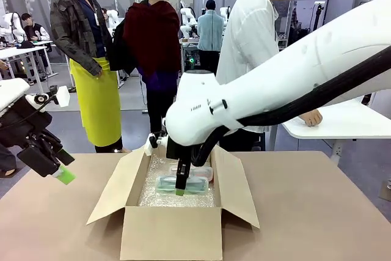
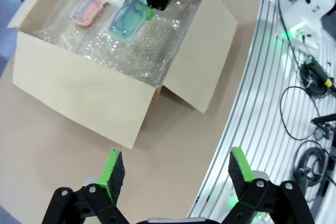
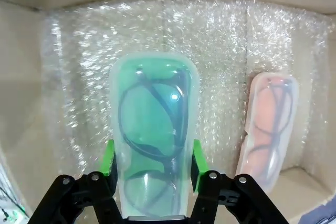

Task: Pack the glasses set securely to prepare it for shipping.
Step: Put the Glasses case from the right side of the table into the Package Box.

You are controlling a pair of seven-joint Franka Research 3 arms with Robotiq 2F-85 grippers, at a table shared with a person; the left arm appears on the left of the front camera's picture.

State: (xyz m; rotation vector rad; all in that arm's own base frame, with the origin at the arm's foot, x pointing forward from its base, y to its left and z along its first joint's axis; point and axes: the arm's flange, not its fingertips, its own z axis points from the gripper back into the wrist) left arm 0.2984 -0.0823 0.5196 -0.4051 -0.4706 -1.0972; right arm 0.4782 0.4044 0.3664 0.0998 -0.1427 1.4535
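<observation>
Mint-green case (image 3: 152, 129) sat clamped in the right gripper (image 3: 152, 159) inside the cardboard box (image 1: 171, 236); left gripper (image 2: 176, 167) stood fully open, empty.

Right arm (image 1: 287, 71), upper right to centre: glossy white rounded links, black cable bundle (image 1: 330, 90) running along it. Left gripper (image 2: 175, 171), frame bottom: black linkage fingers, green pads (image 2: 112, 170), grey pivot pins (right gripper (image 3: 152, 163) looks identical).

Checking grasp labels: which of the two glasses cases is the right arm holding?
The mint green case, clamped between the right gripper's jaws inside the box. The pink case lies free beside it on the bubble wrap.
</observation>
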